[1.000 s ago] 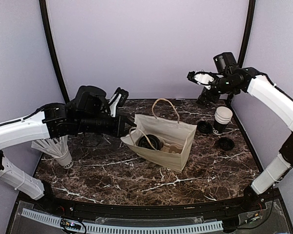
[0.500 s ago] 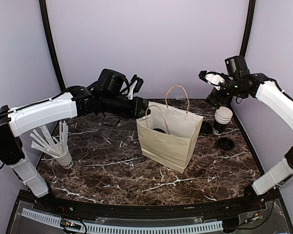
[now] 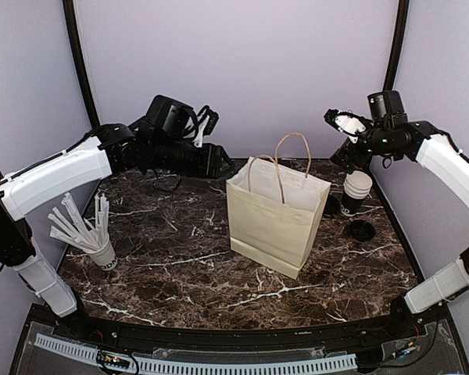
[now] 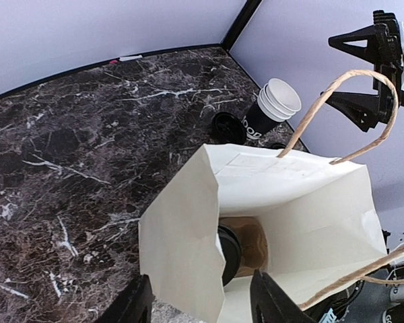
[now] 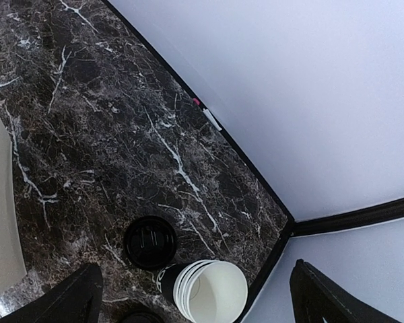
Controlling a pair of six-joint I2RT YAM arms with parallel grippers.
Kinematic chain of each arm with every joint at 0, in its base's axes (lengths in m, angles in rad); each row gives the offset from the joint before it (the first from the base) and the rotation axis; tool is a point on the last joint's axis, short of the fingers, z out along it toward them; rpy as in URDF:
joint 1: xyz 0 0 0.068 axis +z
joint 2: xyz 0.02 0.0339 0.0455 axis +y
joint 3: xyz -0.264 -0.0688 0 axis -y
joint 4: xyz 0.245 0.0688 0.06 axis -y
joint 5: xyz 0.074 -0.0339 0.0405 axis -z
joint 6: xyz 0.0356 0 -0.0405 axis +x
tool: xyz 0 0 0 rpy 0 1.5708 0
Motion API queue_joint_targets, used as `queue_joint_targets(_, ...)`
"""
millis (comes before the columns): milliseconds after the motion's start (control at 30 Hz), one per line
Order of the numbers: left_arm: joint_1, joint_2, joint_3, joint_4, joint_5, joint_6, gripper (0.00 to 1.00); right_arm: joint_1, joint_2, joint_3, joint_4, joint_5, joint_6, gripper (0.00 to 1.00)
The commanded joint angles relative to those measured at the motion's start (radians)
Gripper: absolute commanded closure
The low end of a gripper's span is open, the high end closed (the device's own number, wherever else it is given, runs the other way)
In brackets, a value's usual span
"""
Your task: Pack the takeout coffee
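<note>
The cup stack point(image 3: 356, 190) stands upright just below the wide, empty right jaws; the left jaws, half open and empty, hang farther off, beyond the bag point(image 3: 273, 223).

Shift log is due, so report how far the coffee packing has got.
Done: a lidded cup with the tan tray sits inside the upright bag. In hand: nothing; the left gripper is clear of the bag, up to the left of its opening, jaws apart, and the right gripper hangs open. Left: possibly the stacked cups and loose lids lying outside.
</note>
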Motion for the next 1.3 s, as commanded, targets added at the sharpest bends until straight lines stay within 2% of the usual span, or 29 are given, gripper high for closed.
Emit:
queue_joint_targets(0,0.005,-0.157,0.021,-0.166,-0.180,0.050,0.48,-0.025,-0.057,-0.009,0.070,-0.014,0.067,0.01)
queue_joint_targets(167,0.005,-0.356,-0.057,-0.420,-0.339,-0.007,0.51,-0.095,-0.108,-0.067,0.141,-0.082,0.187,0.02)
queue_joint_targets(267,0.004,-0.501,-0.159,-0.529,-0.398,-0.071,0.55,-0.152,-0.126,-0.117,0.186,-0.155,0.252,0.01)
queue_joint_targets(433,0.005,-0.639,-0.263,-0.757,-0.454,-0.237,0.62,-0.224,-0.122,-0.173,0.221,-0.289,0.303,0.01)
queue_joint_targets(600,0.005,-0.730,-0.281,-0.943,-0.497,-0.445,0.70,-0.233,-0.109,-0.190,0.237,-0.359,0.326,0.01)
queue_joint_targets(867,0.005,-0.738,-0.309,-1.002,-0.513,-0.522,0.70,-0.234,-0.109,-0.188,0.225,-0.406,0.332,0.01)
queue_joint_targets(1000,0.005,-0.712,-0.322,-1.002,-0.570,-0.561,0.69,-0.233,-0.120,-0.196,0.221,-0.428,0.333,0.01)
queue_joint_targets(1167,0.008,-0.658,-0.321,-1.002,-0.627,-0.585,0.58,-0.234,-0.128,-0.185,0.197,-0.455,0.336,0.01)
queue_joint_targets(1267,0.016,-0.640,-0.331,-1.002,-0.657,-0.588,0.57,-0.234,-0.129,-0.179,0.188,-0.467,0.337,0.01)
